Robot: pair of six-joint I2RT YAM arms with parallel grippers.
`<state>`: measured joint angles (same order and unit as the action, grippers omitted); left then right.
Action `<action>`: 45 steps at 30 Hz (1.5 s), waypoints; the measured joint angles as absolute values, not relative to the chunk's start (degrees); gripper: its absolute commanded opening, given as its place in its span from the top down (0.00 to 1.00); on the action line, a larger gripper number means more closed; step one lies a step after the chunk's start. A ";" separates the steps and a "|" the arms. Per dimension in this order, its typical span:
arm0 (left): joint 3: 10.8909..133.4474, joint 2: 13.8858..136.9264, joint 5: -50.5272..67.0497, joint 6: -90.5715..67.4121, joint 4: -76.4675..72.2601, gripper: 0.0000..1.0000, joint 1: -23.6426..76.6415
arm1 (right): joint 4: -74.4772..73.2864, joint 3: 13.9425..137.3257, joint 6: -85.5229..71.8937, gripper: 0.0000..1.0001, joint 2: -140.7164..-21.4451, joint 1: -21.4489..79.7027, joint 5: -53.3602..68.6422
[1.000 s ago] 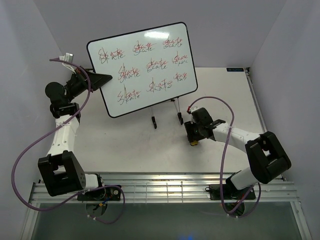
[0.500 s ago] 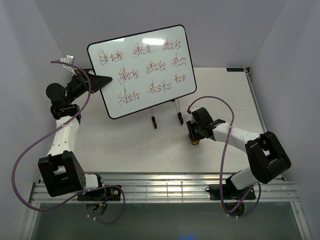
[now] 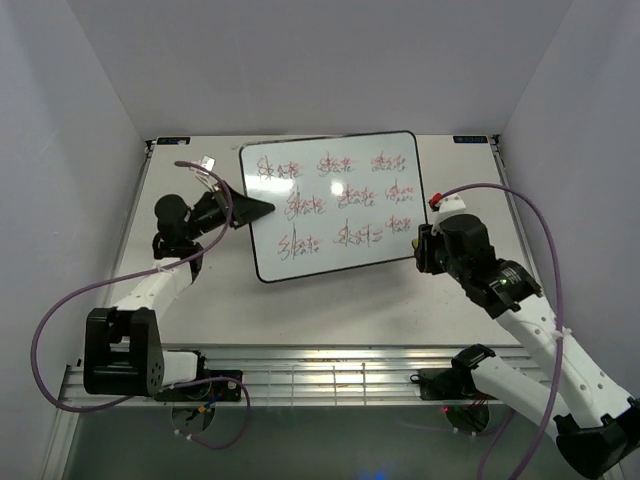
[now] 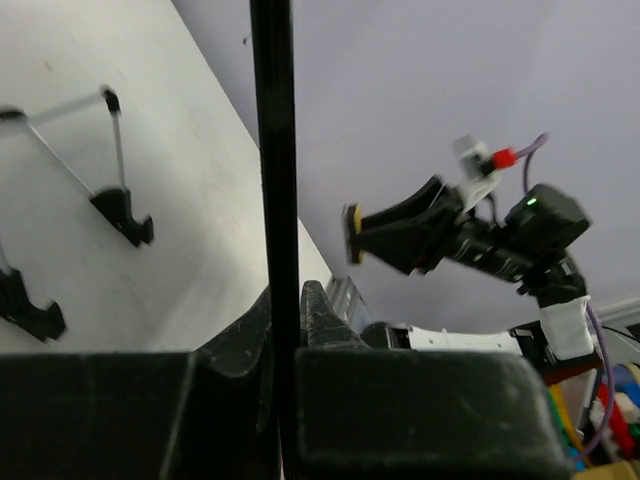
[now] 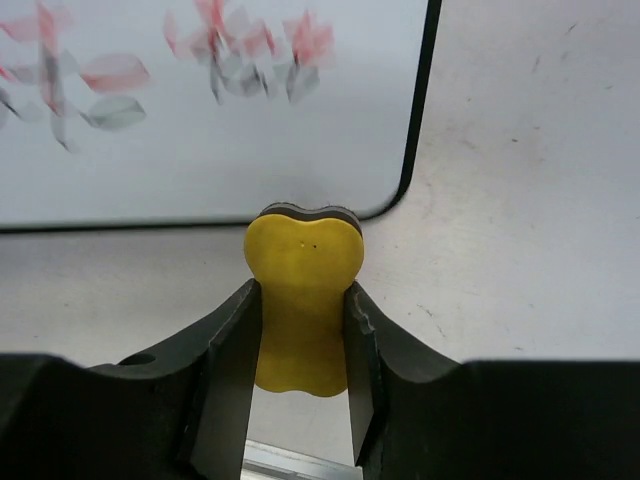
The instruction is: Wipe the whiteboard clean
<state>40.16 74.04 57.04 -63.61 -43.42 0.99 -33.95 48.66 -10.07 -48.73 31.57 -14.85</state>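
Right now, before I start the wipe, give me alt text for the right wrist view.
The right hand grips a yellow eraser between its black fingers, the eraser's tip at the black rim of the whiteboard beside a rounded corner. Blurred red-and-black scribbles mark the board; pale table lies to the right.

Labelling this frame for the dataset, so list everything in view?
board: 1, white, black rim, red-and-black writing, centre
eraser: 1, yellow, in the right jaws, near a board corner
stand: 1, thin wire, black feet, on the table, seen only from the left wrist
table: 1, white
rail: 1, metal, near edge
cables: 2, purple, one per arm
left arm: white and black, jaws shut on the board's left edge
right arm: white and black, jaws shut on the eraser
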 measured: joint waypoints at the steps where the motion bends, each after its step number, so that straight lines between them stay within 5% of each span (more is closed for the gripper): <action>1: 38.39 73.89 56.18 -63.16 -43.00 1.00 2.96 | -35.94 50.68 -10.11 0.70 -47.64 31.48 -15.03; 10: 21.87 70.57 49.47 -61.45 -41.52 1.00 16.95 | -37.47 57.14 -9.39 0.73 -49.95 31.55 -5.26; 18: 14.13 69.21 46.48 -64.71 -41.69 1.00 16.95 | -34.17 57.10 -9.23 0.74 -61.89 36.86 1.26; 29: 8.47 67.26 45.39 -67.51 -41.71 1.00 16.62 | -28.77 72.82 -9.06 0.73 -85.86 51.86 1.34; 45: 5.32 65.47 46.02 -68.75 -37.52 1.00 16.60 | -28.97 88.53 -8.56 0.71 -105.38 56.73 2.28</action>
<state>5.32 65.47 46.02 -68.75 -37.52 16.60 -28.97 88.53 -8.56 -105.38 56.73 2.28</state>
